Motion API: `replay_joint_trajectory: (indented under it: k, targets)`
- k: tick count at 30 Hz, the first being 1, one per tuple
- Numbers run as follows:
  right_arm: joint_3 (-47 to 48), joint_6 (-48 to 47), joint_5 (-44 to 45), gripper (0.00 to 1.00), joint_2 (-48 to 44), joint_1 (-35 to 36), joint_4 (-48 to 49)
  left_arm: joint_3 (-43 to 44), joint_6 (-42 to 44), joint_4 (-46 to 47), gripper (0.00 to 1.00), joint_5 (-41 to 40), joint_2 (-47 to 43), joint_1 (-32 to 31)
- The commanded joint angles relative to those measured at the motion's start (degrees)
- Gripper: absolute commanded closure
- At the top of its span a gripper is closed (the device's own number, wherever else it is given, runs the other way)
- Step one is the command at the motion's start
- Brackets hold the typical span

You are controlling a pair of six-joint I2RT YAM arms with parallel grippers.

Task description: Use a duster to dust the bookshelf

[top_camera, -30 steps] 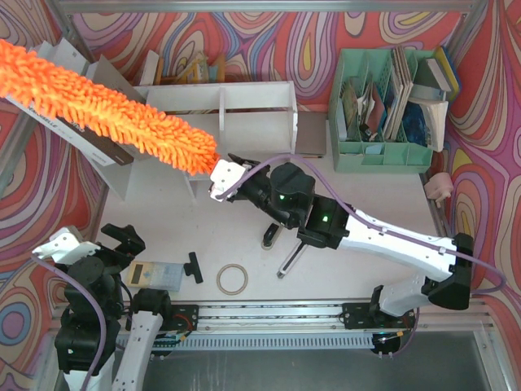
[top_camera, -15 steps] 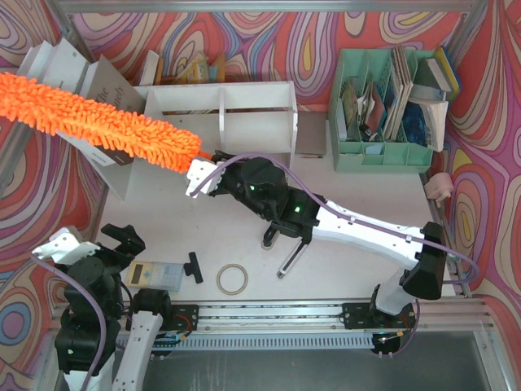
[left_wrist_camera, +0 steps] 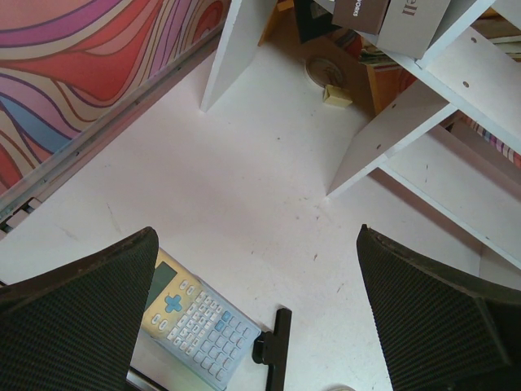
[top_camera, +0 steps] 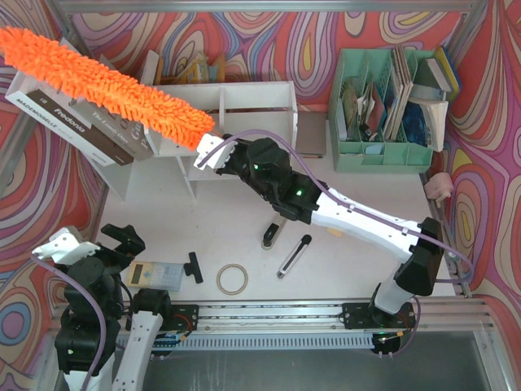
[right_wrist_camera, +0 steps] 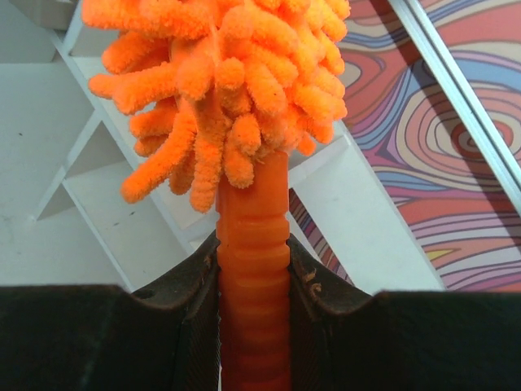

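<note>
The left gripper [top_camera: 122,238] is in front of the bookshelf [top_camera: 252,91], near its left end, fingers wide apart and holding nothing. The fluffy orange duster [top_camera: 106,85] lies slanted over the bookshelf's left half, above the books [top_camera: 85,124]. In front of the bookshelf's middle, the right gripper [top_camera: 210,155] squeezes the duster's handle.

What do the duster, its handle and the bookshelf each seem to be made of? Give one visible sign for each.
The duster: matt microfibre or chenille, by its thick fuzzy orange strands. The handle: probably plastic, smooth and slightly glossy with moulded ribs. The bookshelf: white painted or laminated board, likely wood; flat matt panels with small fixing holes.
</note>
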Motion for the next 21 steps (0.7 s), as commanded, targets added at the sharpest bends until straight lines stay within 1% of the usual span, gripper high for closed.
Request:
replay_joint_trajectory:
  k: [1, 6, 11, 16, 19, 21]
  targets:
    - [2.40, 3.10, -1.26, 1.00, 0.91, -1.70, 2.88, -0.35, 0.85, 0.88, 0.02, 0.45, -0.85, 0.35]
    - [2.67, 3.55, -1.74, 1.00, 1.73, -2.37, 2.57, -0.34, 0.85, 0.89, 0.02, 0.44, -0.79, 0.35]
    - [4.46, 5.92, -0.25, 1.00, 4.15, -5.55, 2.13, -0.36, 0.85, 0.89, 0.02, 0.45, -0.88, 0.35]
    - [8.74, 8.09, 1.50, 1.00, 7.01, -8.86, 0.71, -0.29, 0.85, 0.88, 0.02, 0.53, -0.88, 0.35]
    - [11.85, 8.01, 3.35, 1.00, 8.25, -9.55, -0.04, -0.29, 0.85, 0.87, 0.02, 0.49, -0.95, 0.35]
    - [12.43, 7.81, 3.09, 1.00, 8.02, -9.59, 0.00, -0.30, 0.85, 0.88, 0.01, 0.41, -1.03, 0.35]
